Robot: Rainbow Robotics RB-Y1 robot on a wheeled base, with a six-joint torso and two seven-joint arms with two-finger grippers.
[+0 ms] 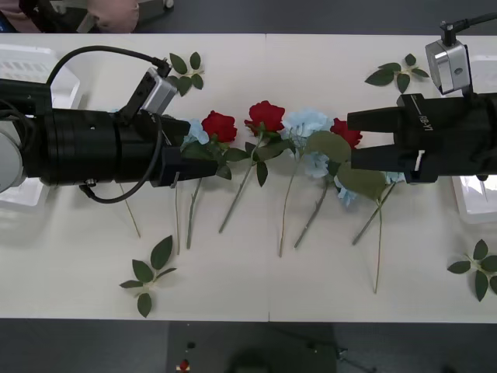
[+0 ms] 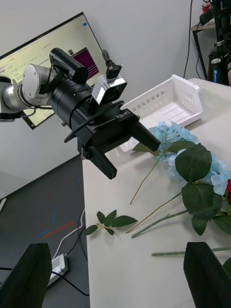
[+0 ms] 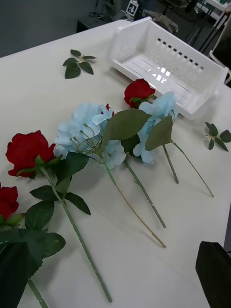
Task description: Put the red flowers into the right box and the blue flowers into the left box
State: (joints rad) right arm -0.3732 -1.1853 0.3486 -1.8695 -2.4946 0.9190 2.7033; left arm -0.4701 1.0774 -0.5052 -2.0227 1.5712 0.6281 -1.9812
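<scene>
Red flowers (image 1: 219,124) (image 1: 266,115) (image 1: 345,132) and blue flowers (image 1: 307,120) (image 1: 314,165) lie in a row across the middle of the table, stems toward me. My left gripper (image 1: 185,159) hovers open over the second blue flower from the left, holding nothing; in the right wrist view this left gripper (image 2: 134,158) stands with its black fingers apart above that blue flower (image 2: 168,134). At the row's right end my right gripper (image 1: 351,142) is open and empty above a blue flower (image 1: 345,194). The left wrist view looks over red flowers (image 3: 26,149) (image 3: 139,91) and blue flowers (image 3: 84,127) (image 3: 161,108).
The white left box (image 1: 23,78) (image 2: 168,103) sits at the table's left edge, the white right box (image 1: 474,198) (image 3: 168,62) at its right edge. Loose green leaf sprigs (image 1: 147,272) (image 1: 186,70) (image 1: 400,71) (image 1: 475,268) lie around the row.
</scene>
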